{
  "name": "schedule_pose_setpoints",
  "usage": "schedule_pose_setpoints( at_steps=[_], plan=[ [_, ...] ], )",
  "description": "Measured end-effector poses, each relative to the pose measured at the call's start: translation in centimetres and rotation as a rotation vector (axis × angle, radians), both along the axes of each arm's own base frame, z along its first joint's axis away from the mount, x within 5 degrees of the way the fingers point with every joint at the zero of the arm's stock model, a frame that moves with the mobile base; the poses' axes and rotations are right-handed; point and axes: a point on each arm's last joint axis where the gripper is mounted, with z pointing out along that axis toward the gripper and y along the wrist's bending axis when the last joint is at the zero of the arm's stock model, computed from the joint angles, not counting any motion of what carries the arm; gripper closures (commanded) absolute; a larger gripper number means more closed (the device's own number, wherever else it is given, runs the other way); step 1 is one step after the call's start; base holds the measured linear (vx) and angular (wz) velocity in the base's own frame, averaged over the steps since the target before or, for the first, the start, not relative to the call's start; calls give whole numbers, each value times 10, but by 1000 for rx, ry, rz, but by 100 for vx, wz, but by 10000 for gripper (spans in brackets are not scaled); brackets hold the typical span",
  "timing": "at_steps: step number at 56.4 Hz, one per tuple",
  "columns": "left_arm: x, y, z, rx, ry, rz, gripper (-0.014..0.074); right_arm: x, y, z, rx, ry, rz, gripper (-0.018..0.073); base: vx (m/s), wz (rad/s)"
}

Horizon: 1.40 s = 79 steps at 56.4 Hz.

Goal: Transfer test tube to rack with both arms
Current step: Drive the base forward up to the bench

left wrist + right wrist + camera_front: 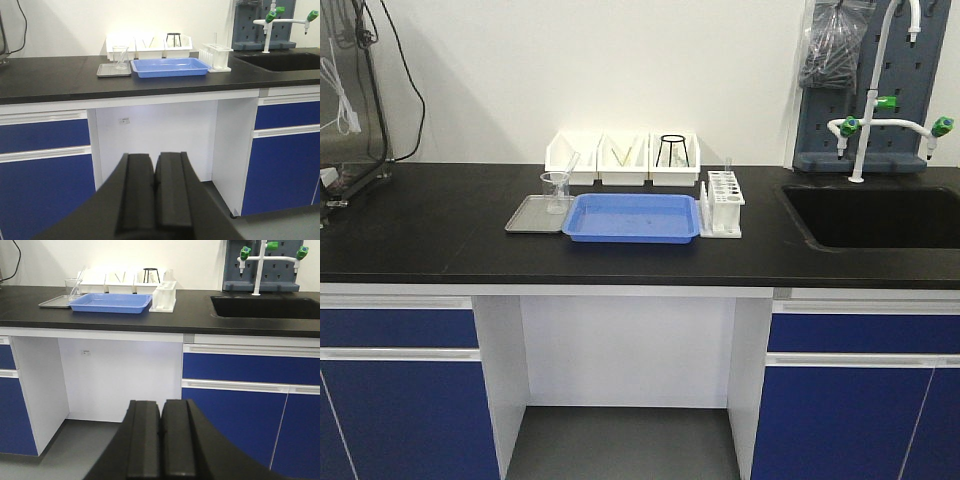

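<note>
black counter (420,235) | grey tray (525,218) | blue tray (632,238) | rack (724,205) | three white bins (623,176)

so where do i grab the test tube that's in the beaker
Take the test tube by its upper end, the part that sticks out above the rim of the beaker. It leans, so probably come down from above and close across it; the glass wall shuts off its lower part.

sink (880,215) cut by right edge, test tube (572,165) faint in beaker (556,192)
</note>
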Motion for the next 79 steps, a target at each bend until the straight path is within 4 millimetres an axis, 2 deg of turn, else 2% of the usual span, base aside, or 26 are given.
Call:
schedule_pose_setpoints(
  at_steps=[52,79],
  plan=[
    [0,0,0,0,0,0,603,0,0,0,0,0,0,567,1,0],
    [0,0,0,0,0,0,603,0,0,0,0,0,0,567,14,-3]
  ],
)
